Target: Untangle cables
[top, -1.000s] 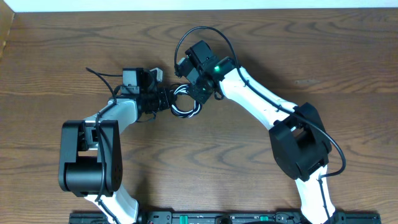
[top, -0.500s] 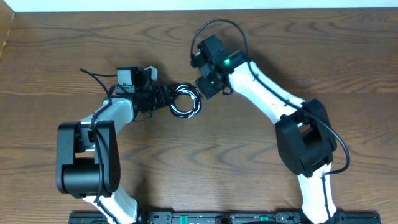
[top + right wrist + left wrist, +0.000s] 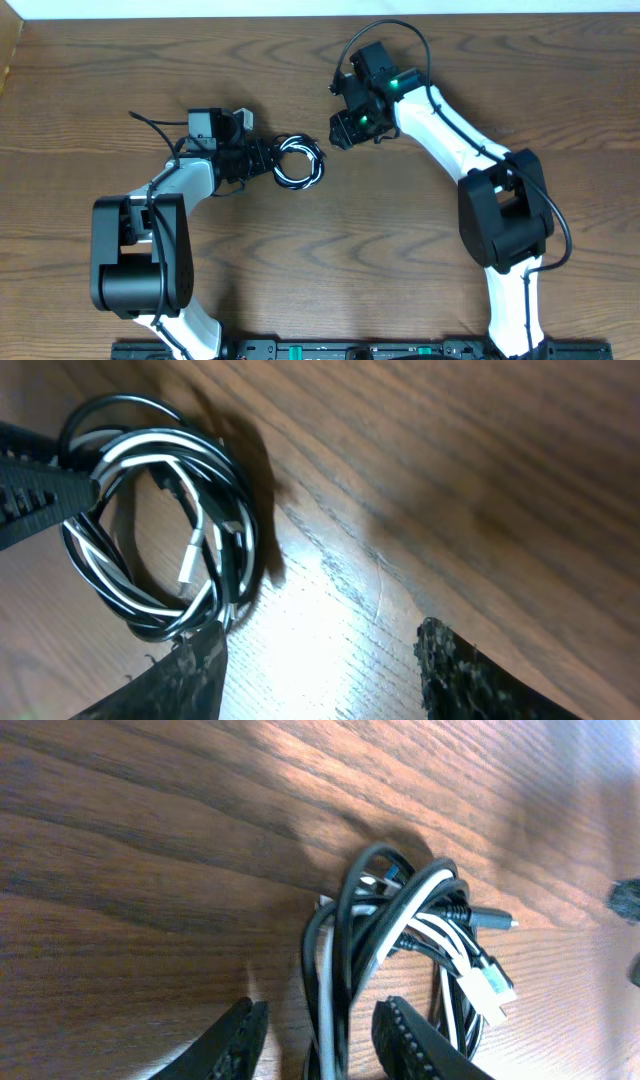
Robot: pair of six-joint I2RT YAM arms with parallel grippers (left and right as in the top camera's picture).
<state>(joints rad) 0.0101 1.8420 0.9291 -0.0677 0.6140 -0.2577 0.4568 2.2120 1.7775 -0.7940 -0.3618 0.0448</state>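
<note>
The cables (image 3: 300, 162) lie in one small coil on the wooden table, black and white strands looped together. In the left wrist view the coil (image 3: 400, 935) shows a white plug (image 3: 490, 990) and a black plug (image 3: 490, 918). My left gripper (image 3: 268, 157) sits at the coil's left side. Its jaws (image 3: 320, 1012) stand open around a few strands, with wood showing beside them. My right gripper (image 3: 338, 135) hovers up and to the right of the coil, apart from it. It is open (image 3: 322, 632) over bare wood, with the coil (image 3: 160, 520) to its lower left.
The wooden table (image 3: 450, 60) runs to a white edge at the back. A light board edge (image 3: 10, 50) shows at the far left. Both arm bases (image 3: 140, 260) (image 3: 505, 215) stand near the front. The left arm's own black wire (image 3: 150, 122) loops out at its left.
Both grippers have opened. The right gripper has drawn back up and to the right. The left gripper stays at the coil's left side.
</note>
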